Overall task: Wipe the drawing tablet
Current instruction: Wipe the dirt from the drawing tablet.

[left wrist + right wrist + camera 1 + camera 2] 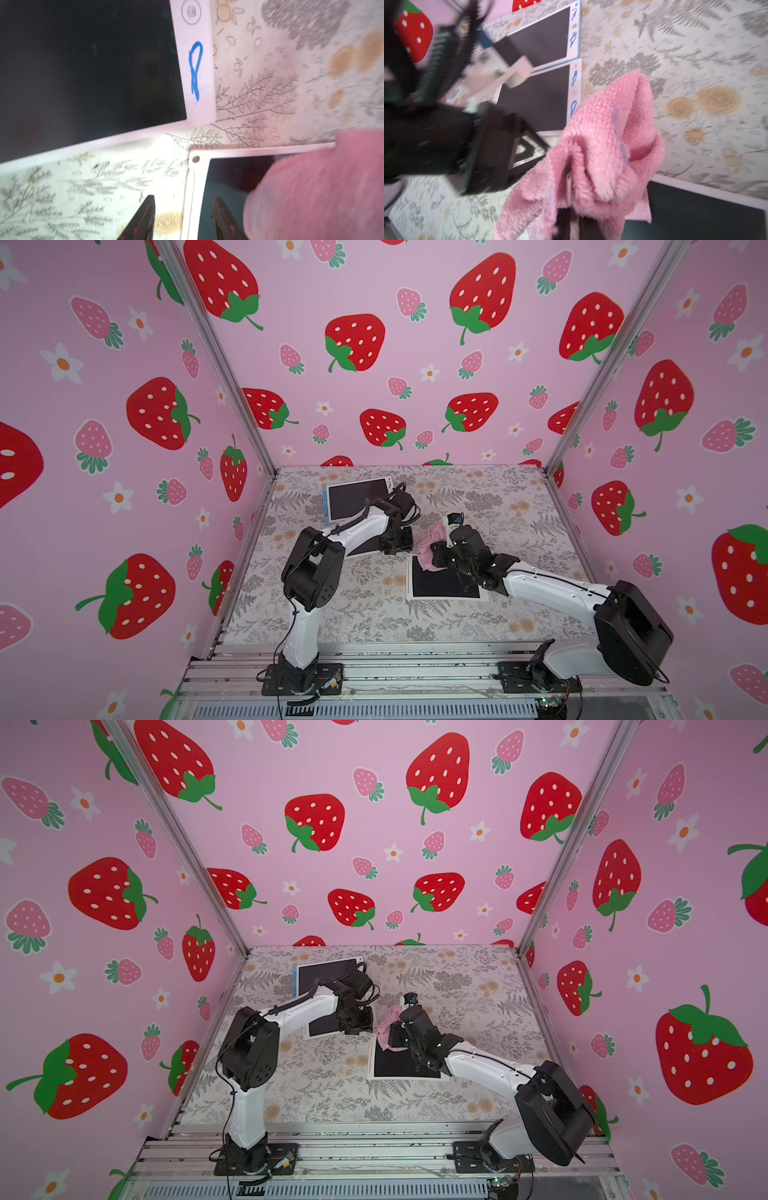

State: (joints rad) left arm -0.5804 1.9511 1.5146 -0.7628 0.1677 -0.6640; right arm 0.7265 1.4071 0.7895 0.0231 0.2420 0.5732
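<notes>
A drawing tablet (440,585) with a white frame and dark screen lies mid-table. The pink cloth (430,545) hangs over its far corner, bunched in my right gripper (435,558), which is shut on it; in the right wrist view the cloth (602,145) hides the jaws and the tablet (695,216) lies just under it. My left gripper (184,200) is open and holds nothing. It straddles that tablet's (226,176) white edge close to the cloth (322,187). In both top views the left gripper (357,1027) hangs just left of the cloth.
A second tablet (368,549) with a blue mark on its frame (196,70) lies under the left arm. A third, blue-edged tablet (357,497) lies at the back left. Pink strawberry walls close in three sides of the floral tabletop (519,510).
</notes>
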